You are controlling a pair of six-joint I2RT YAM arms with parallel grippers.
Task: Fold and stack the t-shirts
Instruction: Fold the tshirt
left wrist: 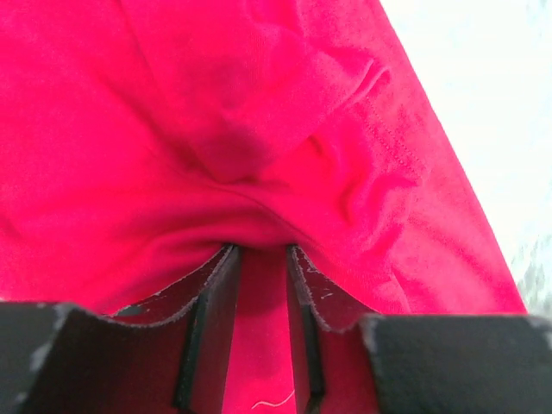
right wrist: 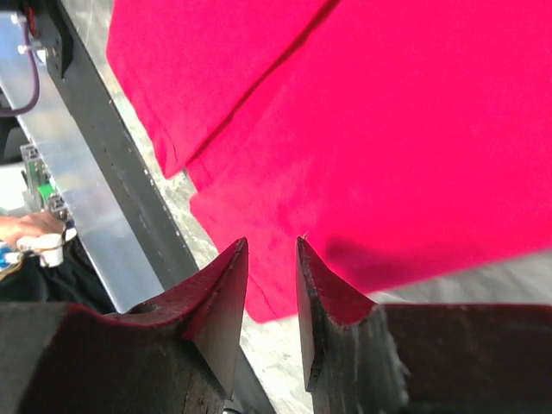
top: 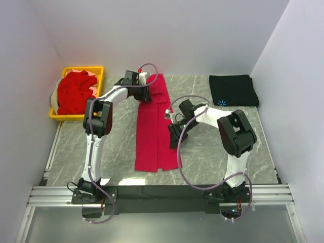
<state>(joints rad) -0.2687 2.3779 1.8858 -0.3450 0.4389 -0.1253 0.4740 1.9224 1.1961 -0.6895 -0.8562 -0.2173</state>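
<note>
A bright red t-shirt (top: 152,136) lies in a long narrow folded strip down the middle of the table. My left gripper (top: 144,91) is at its far end. In the left wrist view the left gripper (left wrist: 261,248) is partly open and letting go of that red t-shirt (left wrist: 216,103), and creases run in toward its fingertips. My right gripper (top: 173,135) hangs at the strip's right edge, halfway along. The right wrist view shows the right gripper (right wrist: 272,241) slightly open and empty above the folded layers of the red t-shirt (right wrist: 414,129). A black t-shirt (top: 233,90) lies folded at the back right.
A yellow basket (top: 100,71) at the back left holds other red t-shirts (top: 73,93). The dark front rail (right wrist: 129,198) and the metal frame run just past the shirt's near end. White walls close in the table on three sides.
</note>
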